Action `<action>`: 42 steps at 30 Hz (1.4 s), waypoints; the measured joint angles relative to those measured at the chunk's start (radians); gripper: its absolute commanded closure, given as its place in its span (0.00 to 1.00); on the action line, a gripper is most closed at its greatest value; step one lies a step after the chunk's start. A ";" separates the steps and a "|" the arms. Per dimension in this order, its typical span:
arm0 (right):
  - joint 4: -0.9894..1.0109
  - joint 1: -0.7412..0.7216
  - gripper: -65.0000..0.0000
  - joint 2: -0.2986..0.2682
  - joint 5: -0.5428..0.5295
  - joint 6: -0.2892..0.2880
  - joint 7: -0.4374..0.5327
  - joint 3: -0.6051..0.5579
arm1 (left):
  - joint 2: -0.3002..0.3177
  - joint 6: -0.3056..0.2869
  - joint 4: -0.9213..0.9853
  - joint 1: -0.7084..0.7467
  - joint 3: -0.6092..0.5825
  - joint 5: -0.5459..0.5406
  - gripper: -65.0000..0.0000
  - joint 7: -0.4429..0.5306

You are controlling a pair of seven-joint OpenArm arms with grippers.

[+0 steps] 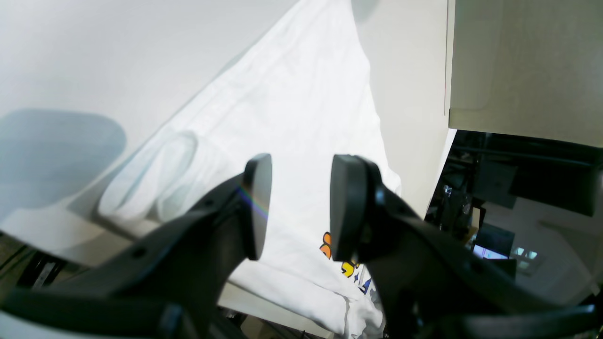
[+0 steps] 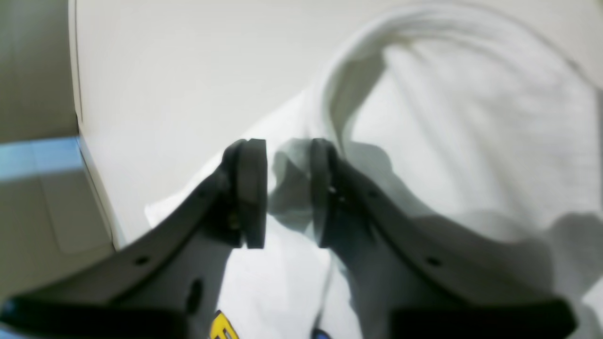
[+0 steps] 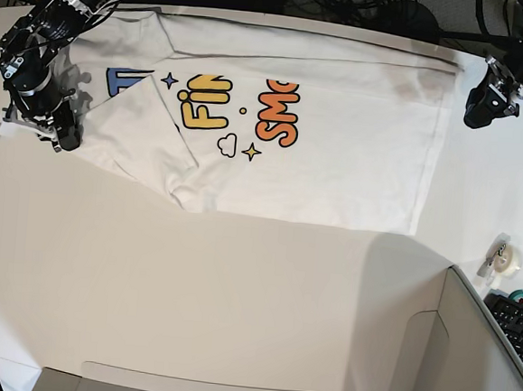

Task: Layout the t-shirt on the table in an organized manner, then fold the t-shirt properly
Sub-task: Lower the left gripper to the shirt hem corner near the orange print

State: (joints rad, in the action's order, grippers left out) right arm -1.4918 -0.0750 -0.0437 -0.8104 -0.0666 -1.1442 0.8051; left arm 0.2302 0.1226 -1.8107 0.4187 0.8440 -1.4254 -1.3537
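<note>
We see 2 black robot arms reaching over a white bench [image 3: 191, 281]. The right gripper [image 2: 287, 193] sits low at the shirt's sleeve edge, its pads a narrow gap apart with shadowed white cloth between them; whether they pinch it we cannot tell. The left gripper [image 1: 299, 207] hovers off the shirt's far end, its jaws spread with nothing between them. The t-shirt [image 3: 337, 156] lies spread print-up along the bench's far edge, showing yellow and orange lettering, with 1 sleeve [image 3: 144, 136] folded across the blue letters. Grey cardboard box walls [image 3: 429, 363] rise at the bench's near side. A roll of tape [image 3: 507, 260] and a keyboard [image 3: 518, 329] lie on the bench's right side.
</note>
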 measured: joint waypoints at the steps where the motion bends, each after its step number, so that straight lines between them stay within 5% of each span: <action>1: 0.000 0.000 0.99 0.001 0.000 0.000 -0.002 -0.011 | 0.000 0.000 0.000 0.003 0.000 0.000 0.67 0.000; 8: 0.002 0.000 1.00 -0.002 0.000 0.003 -0.004 -0.069 | 0.000 0.000 0.002 -0.040 0.000 0.001 0.67 -0.004; 16: 0.001 0.011 1.00 -0.005 -0.004 0.003 -0.006 -0.066 | 0.054 0.000 0.077 -0.257 -0.005 0.000 0.67 0.001; 25: 0.000 0.025 1.00 -0.006 -0.011 0.003 0.000 -0.064 | 0.147 0.008 0.626 -0.552 -0.346 0.012 0.66 0.031; 32: 0.000 0.027 1.00 -0.006 -0.011 0.004 -0.001 -0.064 | 0.177 0.019 0.626 -0.686 -0.570 0.177 0.66 0.054; 42: 0.000 0.028 1.00 -0.006 -0.011 0.003 -0.003 -0.064 | 0.311 0.025 0.628 -0.690 -0.860 0.355 0.66 0.302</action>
State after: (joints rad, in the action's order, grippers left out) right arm -1.4921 -0.0471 -0.0494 -0.8215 -0.0631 -1.1473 0.7410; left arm 0.5407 0.1474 -1.1824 -0.2718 -0.0158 -1.0702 -1.0519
